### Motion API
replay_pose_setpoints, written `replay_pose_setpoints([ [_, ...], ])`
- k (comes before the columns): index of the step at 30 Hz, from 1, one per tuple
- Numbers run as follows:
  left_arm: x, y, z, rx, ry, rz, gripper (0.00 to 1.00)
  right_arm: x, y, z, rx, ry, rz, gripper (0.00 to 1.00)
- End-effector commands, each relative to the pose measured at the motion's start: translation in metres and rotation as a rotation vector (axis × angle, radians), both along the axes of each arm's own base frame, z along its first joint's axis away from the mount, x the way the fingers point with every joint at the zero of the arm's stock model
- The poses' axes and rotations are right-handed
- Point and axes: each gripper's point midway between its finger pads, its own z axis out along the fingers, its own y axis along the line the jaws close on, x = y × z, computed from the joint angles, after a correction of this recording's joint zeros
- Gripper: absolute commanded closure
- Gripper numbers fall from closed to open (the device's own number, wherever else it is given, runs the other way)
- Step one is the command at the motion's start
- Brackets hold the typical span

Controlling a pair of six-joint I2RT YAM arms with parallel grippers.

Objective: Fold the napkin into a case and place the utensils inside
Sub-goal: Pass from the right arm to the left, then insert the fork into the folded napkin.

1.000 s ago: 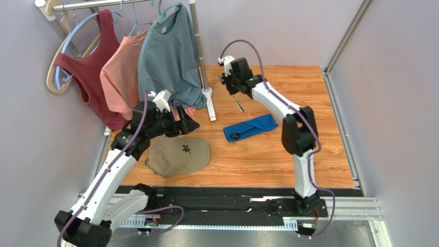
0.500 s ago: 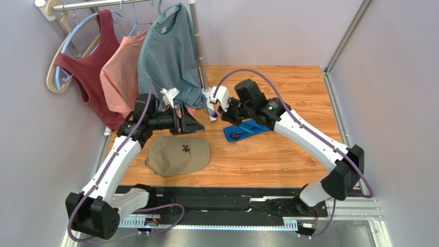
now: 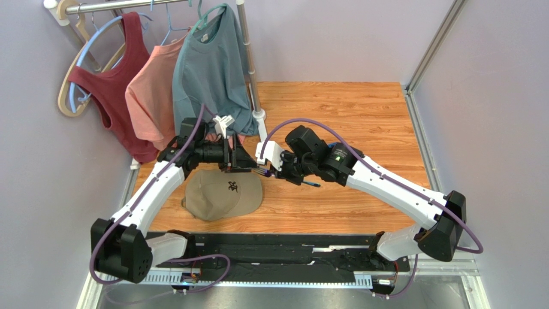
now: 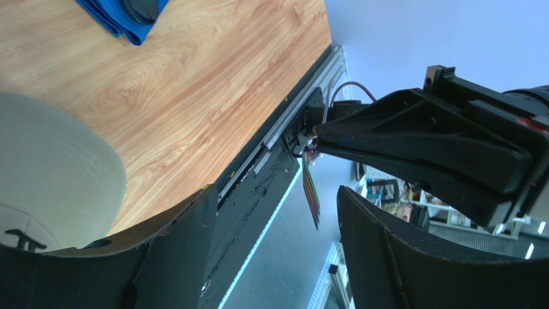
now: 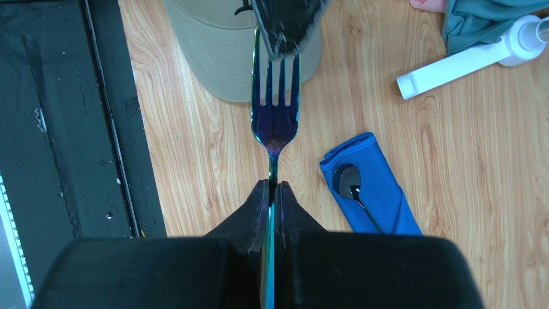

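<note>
My right gripper [image 5: 272,187] is shut on the handle of the purplish-blue fork [image 5: 275,109], tines pointing away from it. The tines [image 4: 312,199] reach between the spread fingers of my left gripper [image 4: 276,212], which is open and holds nothing. In the top view the two grippers meet above the tan cap's back edge, left [image 3: 243,161] facing right [image 3: 267,170]. The blue napkin [image 5: 370,187] lies folded as a narrow case on the wood with the black spoon [image 5: 351,183] on it. It also shows in the left wrist view [image 4: 122,19]; my right arm hides it from the top.
The tan cap [image 3: 222,193] lies on the table left of centre. A clothes rack with a grey-teal T-shirt [image 3: 209,71], a pink top and a red top stands at the back left, its white pole base [image 3: 261,117] on the table. The black rail [image 3: 270,248] runs along the near edge.
My right arm swung from the back of the table forward, carrying the fork to my left gripper. My left gripper moved right toward it. The napkin and spoon stayed put.
</note>
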Motion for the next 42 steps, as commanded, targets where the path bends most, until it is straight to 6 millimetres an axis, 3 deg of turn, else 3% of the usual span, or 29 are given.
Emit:
replay_pose_setpoints([
  [1, 0.001, -0.014, 0.006, -0.045, -0.025, -0.06, 0.28, 0.003, 0.008, 0.014, 0.034, -0.076, 0.019, 1.0],
  [2, 0.002, -0.014, 0.006, -0.045, -0.023, -0.059, 0.35, 0.003, 0.008, 0.015, 0.033, -0.081, 0.02, 1.0],
  [7, 0.001, -0.017, 0.0, -0.048, -0.006, -0.08, 0.5, 0.007, 0.012, 0.016, 0.036, -0.105, 0.03, 1.0],
  [9, 0.001, -0.019, -0.003, -0.048, 0.003, -0.089, 0.51, 0.009, 0.012, 0.014, 0.029, -0.112, 0.033, 1.0],
  [11, 0.001, -0.022, -0.003, -0.058, 0.006, -0.107, 0.93, 0.013, 0.014, 0.012, 0.025, -0.119, 0.028, 1.0],
  [12, 0.003, -0.022, -0.003, -0.058, 0.008, -0.107, 1.0, 0.016, 0.014, 0.011, 0.019, -0.126, 0.012, 1.0],
  [15, 0.013, -0.022, -0.004, -0.048, 0.006, -0.041, 1.0, 0.047, 0.001, 0.01, 0.027, -0.121, -0.202, 0.74],
  [17, 0.033, -0.02, -0.007, -0.022, -0.024, 0.06, 1.0, 0.067, -0.008, 0.008, 0.077, -0.065, -0.343, 0.59],
  [18, 0.037, -0.018, -0.014, -0.012, 0.012, 0.117, 1.0, 0.089, -0.031, 0.0, 0.098, -0.021, -0.532, 0.57],
  [20, 0.06, -0.012, -0.018, 0.01, -0.025, 0.243, 1.0, 0.105, -0.049, -0.008, 0.162, 0.047, -0.669, 0.55],
  [21, 0.065, -0.011, -0.023, 0.02, -0.012, 0.286, 1.0, 0.118, -0.069, -0.006, 0.241, 0.095, -0.81, 0.52],
  [22, 0.079, -0.009, -0.022, 0.022, -0.051, 0.35, 1.0, 0.122, -0.081, -0.021, 0.261, 0.117, -0.874, 0.47],
  [23, 0.085, -0.009, -0.025, 0.021, -0.052, 0.373, 1.0, 0.126, -0.09, -0.025, 0.293, 0.145, -0.919, 0.46],
  [24, 0.09, -0.009, -0.028, 0.025, -0.03, 0.396, 1.0, 0.136, -0.111, -0.025, 0.336, 0.158, -1.009, 0.45],
  [26, 0.106, -0.013, -0.032, 0.025, -0.043, 0.43, 1.0, 0.143, -0.13, -0.042, 0.369, 0.199, -1.131, 0.42],
  [27, 0.114, -0.017, -0.026, 0.001, -0.067, 0.443, 1.0, 0.152, -0.15, -0.048, 0.372, 0.205, -1.213, 0.43],
  [29, 0.125, -0.024, -0.032, 0.007, -0.062, 0.461, 1.0, 0.16, -0.167, -0.066, 0.359, 0.244, -1.297, 0.52],
  [30, 0.129, -0.025, -0.036, 0.018, -0.057, 0.466, 1.0, 0.167, -0.18, -0.072, 0.362, 0.253, -1.34, 0.76],
  [32, 0.136, -0.028, -0.046, 0.043, -0.045, 0.472, 1.0, 0.179, -0.192, -0.091, 0.348, 0.297, -1.389, 0.97],
  [34, 0.139, -0.029, -0.057, 0.061, -0.022, 0.461, 1.0, 0.186, -0.195, -0.113, 0.303, 0.326, -1.407, 1.0],
  [38, 0.139, -0.035, -0.067, 0.073, -0.01, 0.419, 1.0, 0.196, -0.2, -0.136, 0.25, 0.335, -1.434, 1.0],
  [42, 0.139, -0.035, -0.076, 0.094, 0.006, 0.403, 1.0, 0.202, -0.208, -0.15, 0.235, 0.319, -1.46, 1.0],
])
